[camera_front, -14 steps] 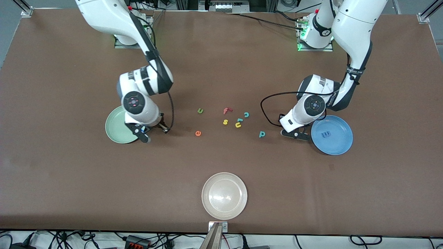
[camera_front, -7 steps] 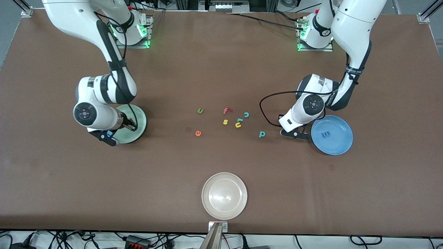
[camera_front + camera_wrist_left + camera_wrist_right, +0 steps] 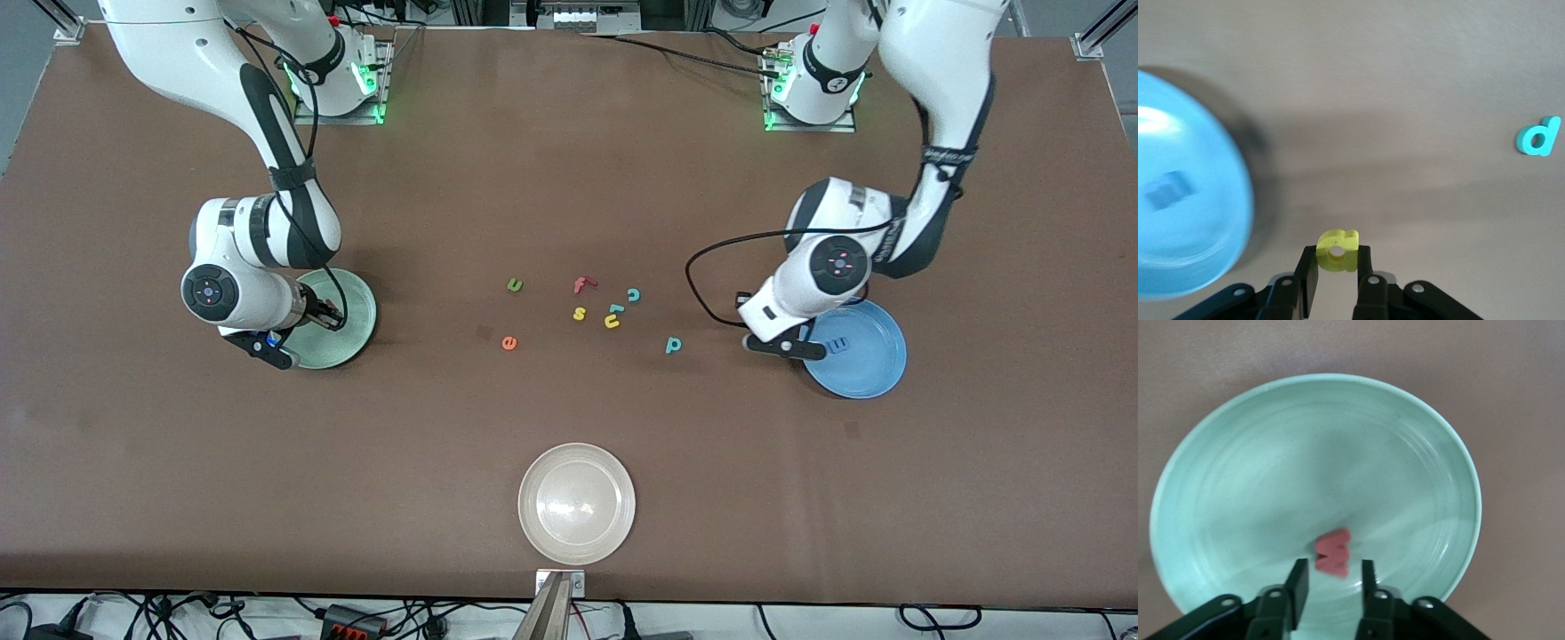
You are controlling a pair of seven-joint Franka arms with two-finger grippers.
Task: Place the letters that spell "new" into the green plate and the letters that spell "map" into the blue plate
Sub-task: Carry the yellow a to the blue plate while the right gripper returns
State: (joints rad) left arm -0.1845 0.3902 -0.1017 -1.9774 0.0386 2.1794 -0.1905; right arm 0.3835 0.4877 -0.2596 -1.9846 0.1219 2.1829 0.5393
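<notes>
Yellow foam letter a (image 3: 1337, 250) sits clamped between the fingers of the left gripper (image 3: 1337, 267), which hangs over bare table just beside the round bright blue plastic plate (image 3: 876, 378); a blue foam m (image 3: 837, 344) already lies in that plate. Carrying the a sideways over the rim looks like the move that counts. Near the plate, toward the middle of the table, lies the teal foam p (image 3: 673, 344). Over the round mint-green plate (image 3: 1238, 473), the right gripper (image 3: 1331, 581) has its fingers parted, the pinkish-red foam w (image 3: 1333, 554) between them, apparently let go.
</notes>
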